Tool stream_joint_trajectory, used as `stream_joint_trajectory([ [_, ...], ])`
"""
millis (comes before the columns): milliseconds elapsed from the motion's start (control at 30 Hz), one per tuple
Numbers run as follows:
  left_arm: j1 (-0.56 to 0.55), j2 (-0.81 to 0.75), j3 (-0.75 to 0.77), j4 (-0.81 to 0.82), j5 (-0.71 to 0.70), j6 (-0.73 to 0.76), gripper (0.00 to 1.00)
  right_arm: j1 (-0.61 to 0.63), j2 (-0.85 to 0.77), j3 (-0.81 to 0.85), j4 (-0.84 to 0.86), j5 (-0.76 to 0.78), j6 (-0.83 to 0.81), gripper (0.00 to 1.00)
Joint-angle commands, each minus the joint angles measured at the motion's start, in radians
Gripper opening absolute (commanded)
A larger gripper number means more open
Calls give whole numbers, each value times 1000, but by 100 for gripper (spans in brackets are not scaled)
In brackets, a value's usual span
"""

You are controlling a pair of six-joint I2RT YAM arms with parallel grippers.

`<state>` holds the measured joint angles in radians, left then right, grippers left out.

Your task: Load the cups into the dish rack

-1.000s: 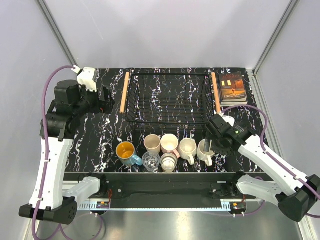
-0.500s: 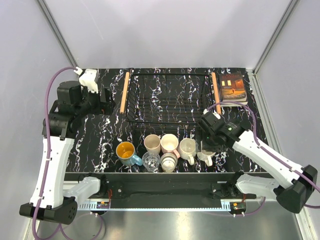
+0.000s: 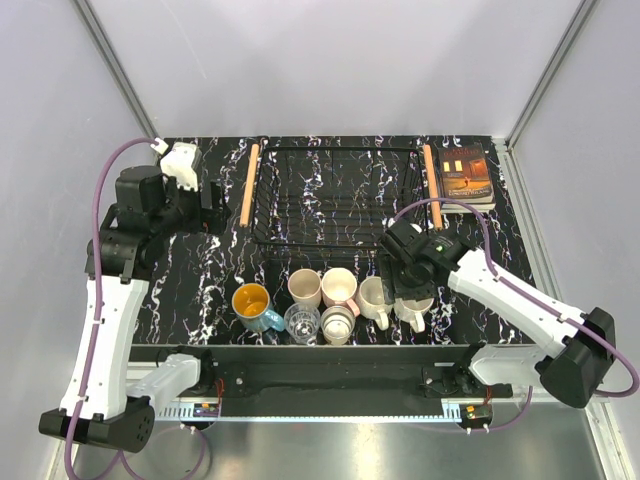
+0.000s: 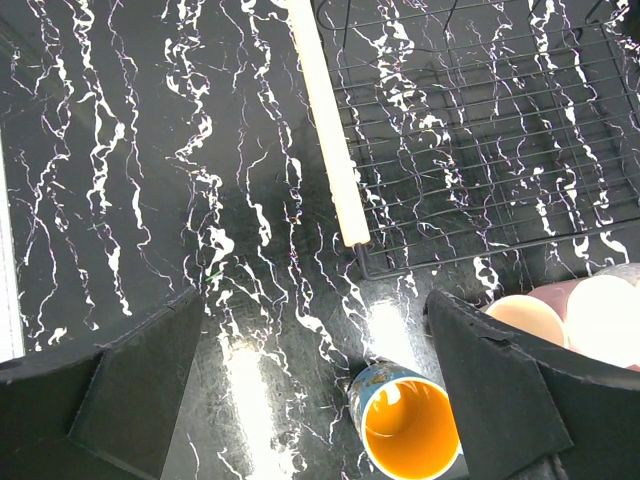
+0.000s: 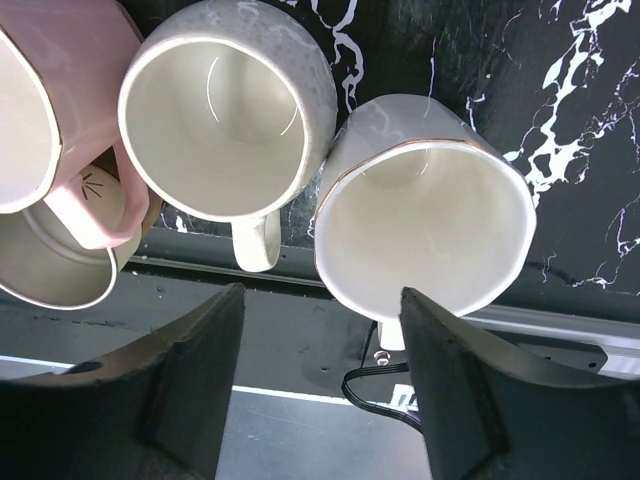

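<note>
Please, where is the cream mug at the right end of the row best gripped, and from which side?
Take the rightmost cream mug by its rim, from straight above: it stands upright, mouth open, so one jaw fits inside, one outside. Choose its right wall; the neighbour mug crowds the left, and the handle seems to point nearward.

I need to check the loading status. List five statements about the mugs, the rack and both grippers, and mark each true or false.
1. The dish rack is empty. True.
2. The left gripper grips the blue mug. False: it is open and empty; the mug stands on the table.
3. The right gripper hangs over the rightmost white mug, jaws apart. True.
4. The book lies inside the rack. False: it lies on the table, right of the rack.
5. The blue mug stands at the group's right end. False: left end.
</note>
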<state>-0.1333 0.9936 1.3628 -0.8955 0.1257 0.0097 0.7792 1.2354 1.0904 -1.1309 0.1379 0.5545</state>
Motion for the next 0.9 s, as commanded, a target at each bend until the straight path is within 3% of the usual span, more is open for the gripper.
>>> stream_joint_trajectory([
  [0,6,-21,-1,38,-23,24,99,8,19,0,11,-11,-16,68],
  [167,4,-26,-1,38,-20,24,99,11,24,-92,45,-87,22,64],
  [467,4,-29,13,36,-1,29,99,15,38,-106,19,-60,67,58],
  [733,4,-42,12,35,0,32,99,17,88,-107,17,9,134,43],
  [867,4,-58,10,30,2,52,99,29,136,-127,34,20,185,46],
])
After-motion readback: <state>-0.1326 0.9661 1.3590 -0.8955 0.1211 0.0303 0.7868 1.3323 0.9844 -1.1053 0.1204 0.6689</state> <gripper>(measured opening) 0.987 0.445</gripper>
